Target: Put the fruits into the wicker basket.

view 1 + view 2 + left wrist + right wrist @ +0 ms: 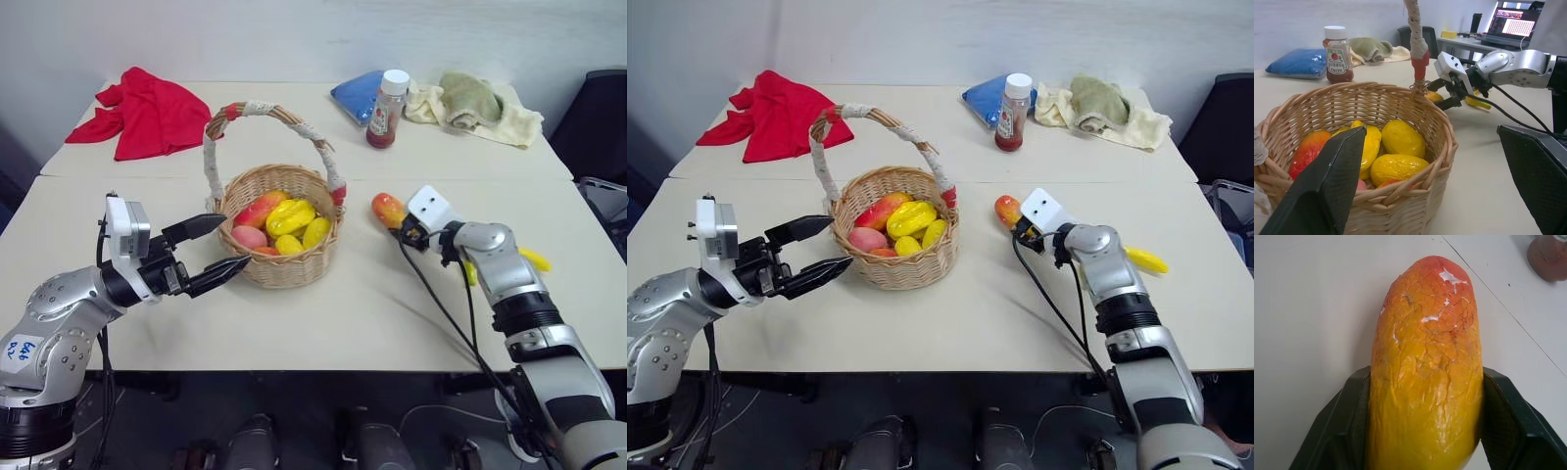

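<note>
Mango [1425,377] pinched between right jaws on table [323,323]; left jaws spread beside wicker basket [279,230].

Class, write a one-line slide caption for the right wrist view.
Right pincer closed around the orange-red mango lying on the pale table.

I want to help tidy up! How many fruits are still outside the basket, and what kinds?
Mango: 1
Banana: 2
Total: 3
</note>
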